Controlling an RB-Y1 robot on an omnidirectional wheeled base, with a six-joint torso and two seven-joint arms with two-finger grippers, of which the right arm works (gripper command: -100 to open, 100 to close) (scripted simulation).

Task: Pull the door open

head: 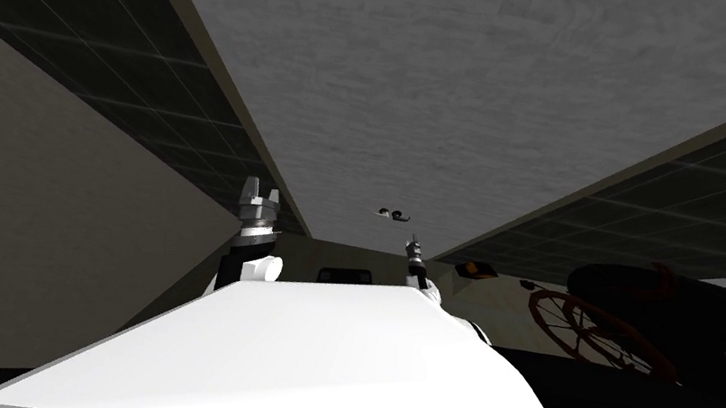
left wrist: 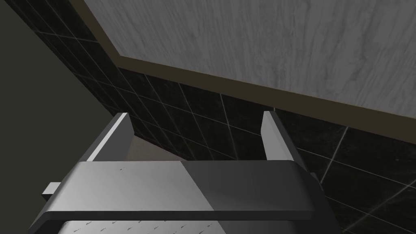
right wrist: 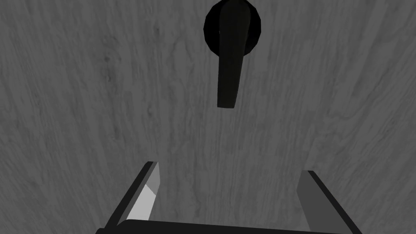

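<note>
- Grey wood-grain door [head: 461,94] straight ahead, flanked by black tiled wall [left wrist: 365,162].
- Right gripper [right wrist: 229,170] facing the door panel, fingers spread wide, holding nothing.
- Left gripper [left wrist: 196,115] raised near the door's left edge, fingers likewise apart and empty.
- Black lever handle [right wrist: 229,61] on a round plate, just beyond the right gripper, untouched.
</note>
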